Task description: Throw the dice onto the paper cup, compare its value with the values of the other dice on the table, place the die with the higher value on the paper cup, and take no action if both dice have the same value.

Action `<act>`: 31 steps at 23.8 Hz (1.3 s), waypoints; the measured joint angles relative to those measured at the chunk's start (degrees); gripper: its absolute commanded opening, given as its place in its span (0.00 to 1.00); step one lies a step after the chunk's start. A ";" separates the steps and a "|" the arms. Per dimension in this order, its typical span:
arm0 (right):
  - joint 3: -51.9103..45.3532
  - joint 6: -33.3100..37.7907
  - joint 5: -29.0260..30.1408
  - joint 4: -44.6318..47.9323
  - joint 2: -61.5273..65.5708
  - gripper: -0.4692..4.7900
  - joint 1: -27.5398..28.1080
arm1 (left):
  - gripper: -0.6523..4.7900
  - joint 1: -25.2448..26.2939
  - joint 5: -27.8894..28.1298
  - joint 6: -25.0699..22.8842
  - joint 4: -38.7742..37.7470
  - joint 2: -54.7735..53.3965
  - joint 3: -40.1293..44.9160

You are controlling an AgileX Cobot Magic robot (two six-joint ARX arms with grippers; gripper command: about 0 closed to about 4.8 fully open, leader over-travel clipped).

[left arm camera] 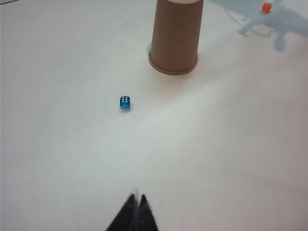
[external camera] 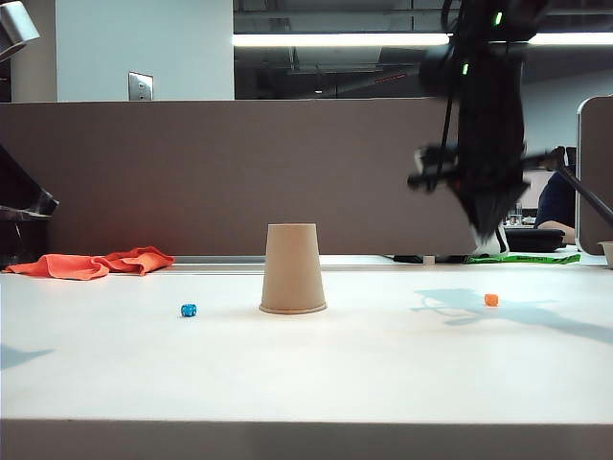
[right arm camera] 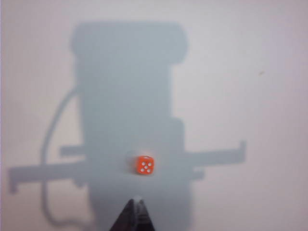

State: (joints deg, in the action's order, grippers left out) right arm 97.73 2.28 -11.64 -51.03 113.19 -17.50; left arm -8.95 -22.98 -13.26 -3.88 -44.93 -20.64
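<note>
progress looks to be at the comparing stage: the orange die [external camera: 491, 300] lies on the desk [external camera: 306, 374] at the right of the exterior frame, well apart from the upturned paper cup [external camera: 293, 269] in the middle, so the throw seems done, though the die is not on the cup. it shows five pips in the right wrist view. the blue die [external camera: 189, 310] sits left of the cup, near it, and shows six pips in the left wrist view. my judgement: blue is higher and has yet to be set on the cup. the right gripper [external camera: 490, 228] hangs above the orange die, fingers clenched on nothing; the left gripper [left arm camera: 136, 198] hovers short of the blue die, fingers clenched, empty.
</note>
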 measured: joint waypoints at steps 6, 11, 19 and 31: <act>0.04 -0.42 0.07 -0.92 -10.93 0.08 0.46 | 0.11 0.00 0.11 0.00 4.85 -0.02 0.00; 0.02 -0.39 0.07 -7.54 -14.60 0.08 0.46 | 0.11 0.00 1.18 0.00 11.17 -4.31 -0.02; -3.61 -0.42 0.15 -7.58 -17.03 0.08 0.44 | 0.11 0.00 -0.59 0.00 28.02 -23.87 -0.39; -23.58 1.16 3.08 7.34 -29.27 0.08 0.46 | 0.29 0.00 -6.19 -6.62 38.60 -34.18 -2.58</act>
State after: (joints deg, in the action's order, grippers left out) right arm 74.15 3.44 -8.56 -43.68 83.92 -17.04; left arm -8.95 -29.17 -19.88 34.72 -79.11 -23.22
